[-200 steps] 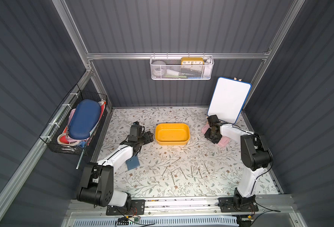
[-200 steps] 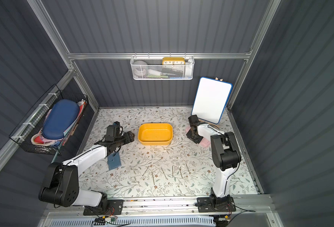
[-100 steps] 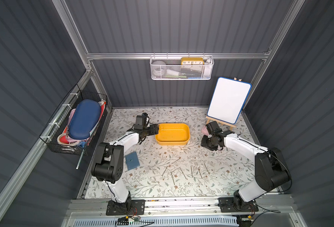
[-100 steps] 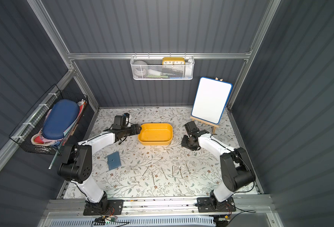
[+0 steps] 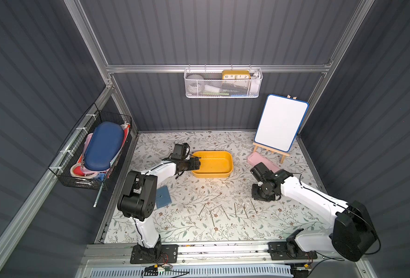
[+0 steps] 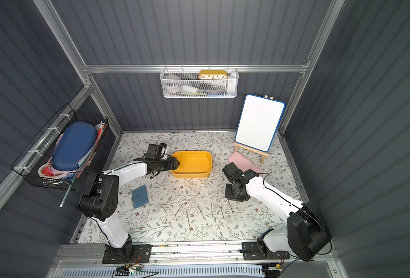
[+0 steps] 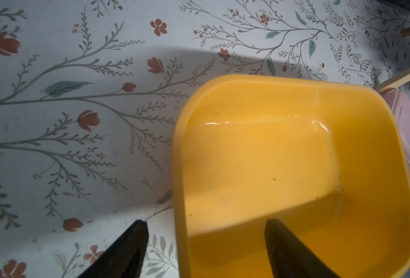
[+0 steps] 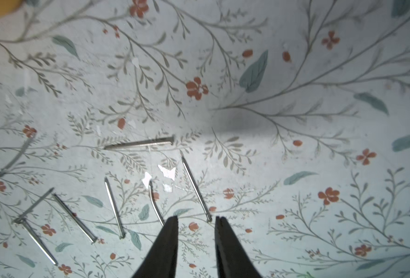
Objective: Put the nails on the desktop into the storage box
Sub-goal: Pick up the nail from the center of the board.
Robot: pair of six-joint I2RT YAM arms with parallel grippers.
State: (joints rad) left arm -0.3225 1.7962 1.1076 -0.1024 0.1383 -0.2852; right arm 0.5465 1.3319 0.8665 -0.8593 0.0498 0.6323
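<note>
Several thin grey nails lie scattered on the flowered desktop, in front of the yellow storage box, which holds nothing. My left gripper is open and straddles the box's left wall, one finger outside and one inside. My right gripper hangs low over the right end of the nails, open by a narrow gap with nothing between its fingers. The head of one nail lies just beside a fingertip.
A pink case lies behind the right arm, in front of a whiteboard on an easel. A blue square pad lies by the left arm. A white mesh basket hangs on the back wall and a black wire basket on the left wall.
My left gripper has moved right onto the box's left wall. My right arm has swung from the pink case forward to the nails, its jaws narrowing.
</note>
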